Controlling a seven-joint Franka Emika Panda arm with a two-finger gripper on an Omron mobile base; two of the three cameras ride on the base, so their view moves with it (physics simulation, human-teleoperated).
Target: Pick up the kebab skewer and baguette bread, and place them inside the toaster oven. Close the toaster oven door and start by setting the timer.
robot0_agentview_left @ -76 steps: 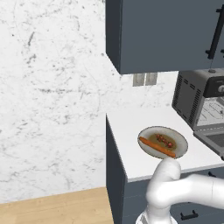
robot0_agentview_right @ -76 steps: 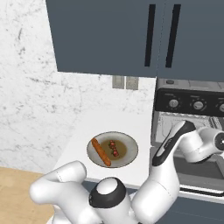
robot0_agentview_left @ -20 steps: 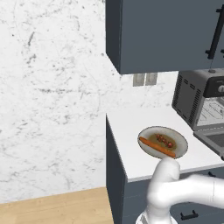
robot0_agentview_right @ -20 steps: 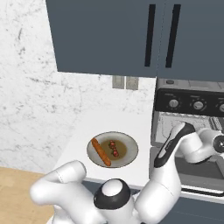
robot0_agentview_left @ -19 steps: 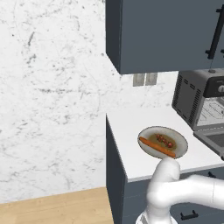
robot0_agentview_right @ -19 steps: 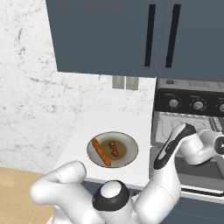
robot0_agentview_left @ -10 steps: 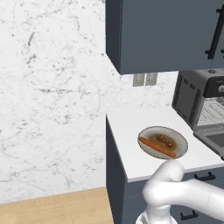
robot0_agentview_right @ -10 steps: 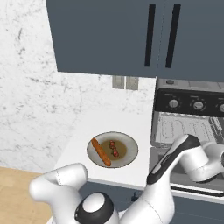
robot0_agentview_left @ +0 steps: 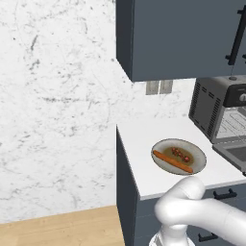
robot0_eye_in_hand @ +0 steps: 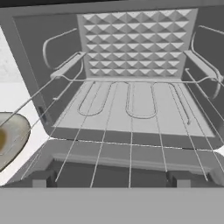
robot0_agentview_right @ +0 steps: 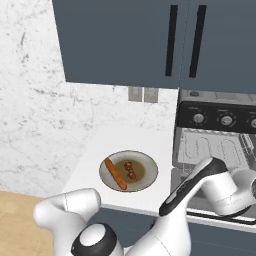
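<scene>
A marbled white wall (robot0_agentview_left: pixel 53 105) is seen at the far left, with a strip of wooden floor (robot0_agentview_left: pixel 62 226) below it. A dark blue wall cupboard (robot0_agentview_left: pixel 182 38) is mounted above a white counter (robot0_agentview_left: pixel 139 139), and a double socket plate (robot0_agentview_left: pixel 159 87) is fixed to the wall between them.

A round plate (robot0_agentview_left: pixel 178 155) is set on the counter, near its front edge. The baguette bread (robot0_agentview_left: pixel 172 161) is laid across the plate's near-left part. The kebab skewer (robot0_agentview_left: pixel 181 154) lies just beside it, toward the plate's middle. In the right base view the same order applies: baguette bread (robot0_agentview_right: pixel 115 173) on the left, kebab skewer (robot0_agentview_right: pixel 130 170) to its right, both on the plate (robot0_agentview_right: pixel 148 172).

Right of the plate stands the toaster oven (robot0_agentview_left: pixel 211 108), slotted vents facing the plate. The toaster oven door (robot0_agentview_left: pixel 233 153) is folded down and open. Three knobs (robot0_agentview_right: pixel 198 118) are set in a row above the cavity. In the hand view the wire rack (robot0_eye_in_hand: pixel 131 131) and the embossed rear wall (robot0_eye_in_hand: pixel 135 43) are seen straight on, with the plate's rim (robot0_eye_in_hand: pixel 17 140) at the left edge.

The white arm (robot0_agentview_right: pixel 200 187) is extended toward the oven front. The gripper's fingers are visible at the bottom of the hand view, wide apart; no item is seen held.
</scene>
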